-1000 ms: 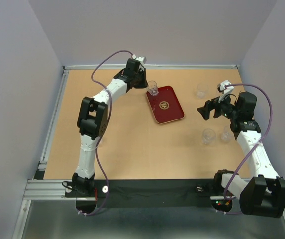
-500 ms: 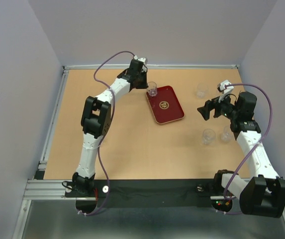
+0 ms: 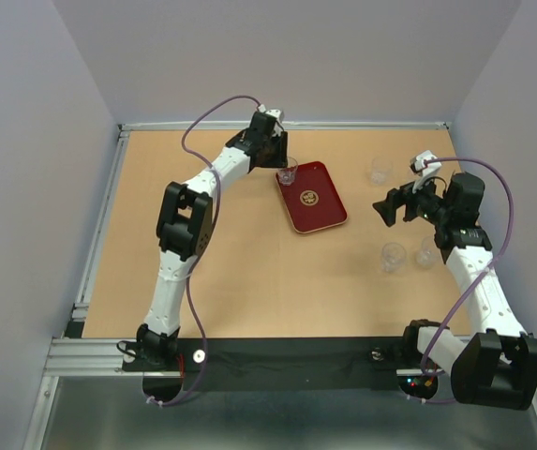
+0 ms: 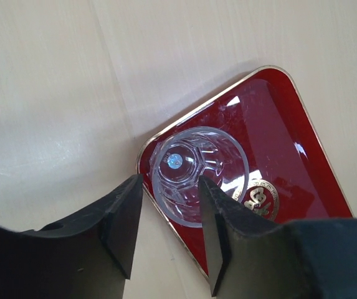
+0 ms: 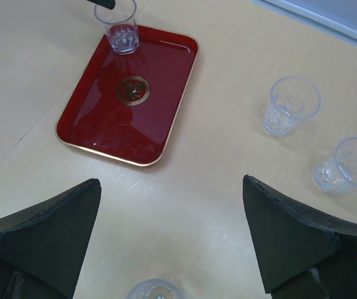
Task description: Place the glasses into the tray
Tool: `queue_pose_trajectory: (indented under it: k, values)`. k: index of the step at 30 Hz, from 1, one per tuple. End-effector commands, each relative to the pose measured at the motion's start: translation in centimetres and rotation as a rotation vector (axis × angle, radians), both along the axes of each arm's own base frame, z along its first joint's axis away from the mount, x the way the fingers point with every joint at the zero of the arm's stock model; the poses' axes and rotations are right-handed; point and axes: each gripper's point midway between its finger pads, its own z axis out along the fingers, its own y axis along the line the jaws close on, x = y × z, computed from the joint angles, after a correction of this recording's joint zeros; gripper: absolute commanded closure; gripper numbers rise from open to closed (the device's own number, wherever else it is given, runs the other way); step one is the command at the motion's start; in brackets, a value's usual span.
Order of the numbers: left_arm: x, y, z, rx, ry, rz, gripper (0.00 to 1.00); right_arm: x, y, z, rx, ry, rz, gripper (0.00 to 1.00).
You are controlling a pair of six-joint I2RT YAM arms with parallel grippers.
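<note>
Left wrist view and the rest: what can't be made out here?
- Left wrist: whether the left tool grips the glass, or the glass touches the tray; the slanted angle hides both.
- Right wrist: nearest glass cut off by the bottom edge.
- Top external: left fingertips partly hidden under the left wrist.

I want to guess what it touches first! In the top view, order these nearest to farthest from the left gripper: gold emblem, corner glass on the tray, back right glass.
From the left gripper:
1. Corner glass, on the tray, right beside it.
2. Gold emblem, at the tray's middle.
3. Back right glass, off the tray, far to the right.
</note>
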Motion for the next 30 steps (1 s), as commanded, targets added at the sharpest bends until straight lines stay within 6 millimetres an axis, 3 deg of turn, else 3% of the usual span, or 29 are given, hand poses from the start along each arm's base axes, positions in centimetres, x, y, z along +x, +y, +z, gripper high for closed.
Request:
queue_pose_trajectory:
  k: [1,2,3,4,5,7,8,9,10,11,12,13,14,15,16,17,18,19,20,21,22,23,24,25,26,28,30]
  values:
    - [0.3,0.8,12.6,-0.056,-0.239,0.011,0.42,-0.2,-0.4,0.3,-0.026,-0.041,-0.001,0.0]
    - [-0.2,1.2,12.7,-0.048,-0.242,0.017,0.38,-0.2,-0.6,0.3,-0.029,-0.043,-0.003,0.0]
    - [-0.5,1.8,15.4,-0.063,-0.297,0.031,0.36,-0.3,-0.5,0.1,-0.033,-0.044,0.006,0.0]
    - [-0.9,2.1,16.2,-0.067,-0.314,0.036,0.34,-0.3,-0.6,0.1,-0.034,-0.047,0.006,0.0]
    - [-1.6,2.5,15.4,-0.054,-0.304,0.039,0.3,-0.3,-0.7,0.1,-0.034,-0.046,0.008,0.0]
    - [-2.5,3.4,16.5,-0.057,-0.331,0.053,0.27,-0.5,-0.5,0.2,-0.035,-0.055,0.023,0.0]
    - [-3.4,3.8,19.0,-0.078,-0.383,0.051,0.26,-0.7,-0.5,0.1,-0.038,-0.059,0.032,0.0]
    - [-3.9,4.9,18.0,-0.047,-0.373,0.077,0.24,-0.8,-0.5,0.0,-0.038,-0.06,0.039,0.0]
    - [-4.8,5.8,20.2,-0.057,-0.419,0.094,0.23,-1.0,-0.2,0.1,-0.037,-0.068,0.06,0.0]
    - [-5.5,6.4,20.5,-0.038,-0.433,0.094,0.22,-1.1,-0.1,0.0,-0.036,-0.069,0.069,0.0]
    - [-6.2,7.2,19.4,-0.015,-0.417,0.106,0.2,-1.2,-0.1,-0.2,-0.036,-0.068,0.075,0.0]
    - [-7.3,8.5,21.7,-0.022,-0.47,0.136,0.19,-1.3,-0.1,-0.3,-0.036,-0.068,0.085,0.0]
    - [-7.9,9.4,22.1,-0.012,-0.488,0.147,0.17,-1.3,-0.1,-0.4,-0.038,-0.068,0.086,0.0]
    - [-8.8,10.4,20.6,0.019,-0.471,0.162,0.16,-1.4,0.0,-0.5,-0.038,-0.066,0.09,0.0]
    - [-10.2,11.4,23.1,-0.009,-0.53,0.181,0.15,-1.4,0.0,-0.5,-0.038,-0.068,0.096,0.0]
    - [-11.1,12.2,21.6,0.013,-0.514,0.187,0.14,-1.5,0.0,-0.6,-0.043,-0.071,0.102,0.0]
    - [-11.9,12.8,21.9,0.012,-0.528,0.192,0.14,-1.5,0.1,-0.7,-0.042,-0.07,0.108,0.0]
    - [-13.3,14.1,24.0,-0.003,-0.586,0.217,0.13,-1.6,0.2,-1.0,-0.042,-0.066,0.117,0.0]
    - [-14.1,14.8,24.0,-0.001,-0.596,0.225,0.12,-1.7,0.3,-1.1,-0.042,-0.063,0.126,0.0]
    - [-15.0,15.5,22.3,0.032,-0.582,0.229,0.11,-1.7,0.4,-1.4,-0.041,-0.059,0.135,0.0]
    - [-16.4,16.5,23.9,0.017,-0.631,0.241,0.1,-1.8,0.5,-1.6,-0.043,-0.056,0.146,0.0]
    - [-17.2,17.0,23.7,0.023,-0.639,0.244,0.09,-1.8,0.5,-1.8,-0.041,-0.051,0.149,0.0]
    - [-17.9,17.5,22.0,0.047,-0.619,0.24,0.09,-1.9,0.5,-2.0,-0.04,-0.038,0.151,0.0]
    - [-19.0,18.4,22.9,0.05,-0.655,0.25,0.09,-1.8,0.5,-2.0,-0.048,-0.04,0.159,0.0]
    - [-19.6,18.8,21.2,0.073,-0.636,0.247,0.08,-2.0,0.5,-2.2,-0.049,-0.019,0.163,0.0]
    - [-21.0,20.0,21.4,0.084,-0.666,0.268,0.08,-2.0,0.4,-2.1,-0.062,-0.01,0.167,0.0]
    - [-21.8,21.0,19.7,0.115,-0.654,0.282,0.07,-2.1,0.2,-1.9,-0.091,0.002,0.173,0.0]
